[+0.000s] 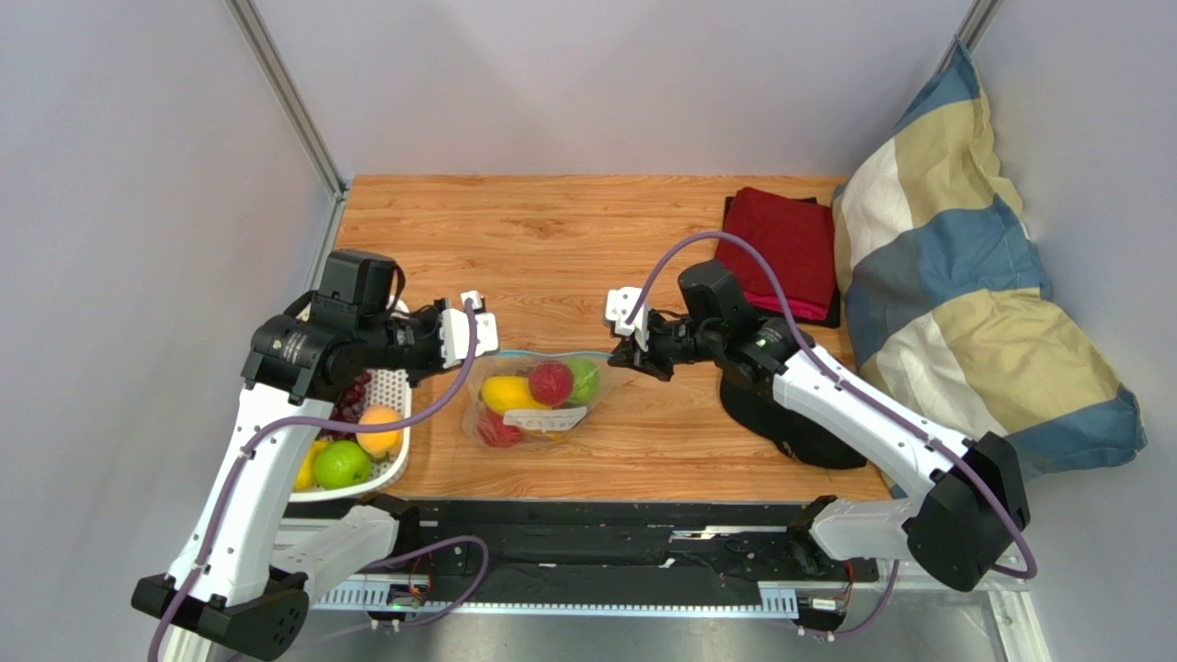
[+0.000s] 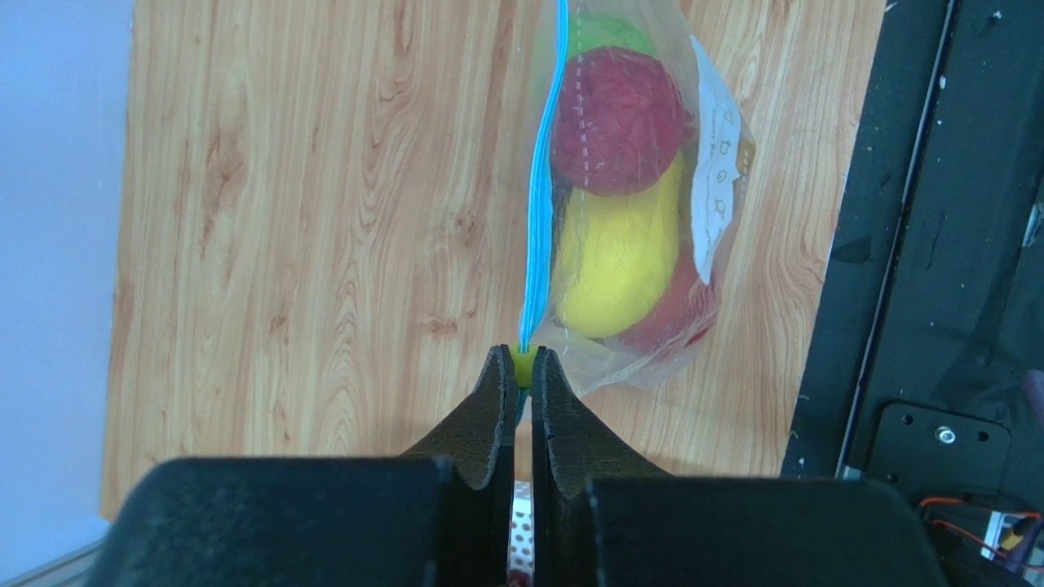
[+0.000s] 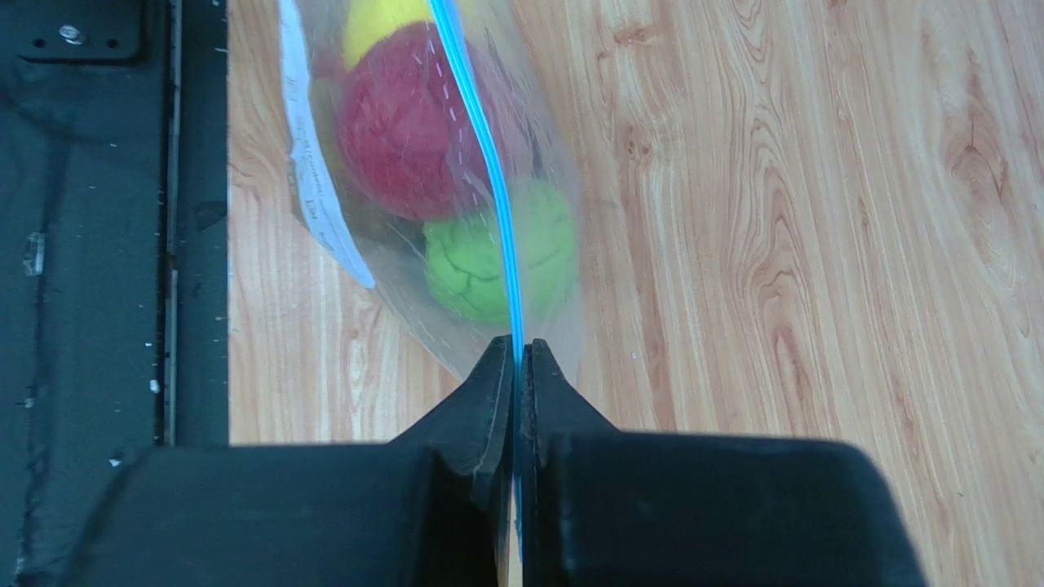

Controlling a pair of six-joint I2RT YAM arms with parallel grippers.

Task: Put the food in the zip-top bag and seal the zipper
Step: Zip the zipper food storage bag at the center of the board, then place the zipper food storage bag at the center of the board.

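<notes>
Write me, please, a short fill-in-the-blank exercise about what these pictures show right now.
1. The thin light blue zipper strip is pinched at its ends by the left gripper and the right gripper, so neither gripper is ____.
2. Inside the clear crinkly plastic zip-top bag, the round fruit between the yellow piece and the green fruit is ____.
3. The white slatted basket holding the remaining fruit sits on the ____ arm's side.
Missing words: open; red; left.
</notes>
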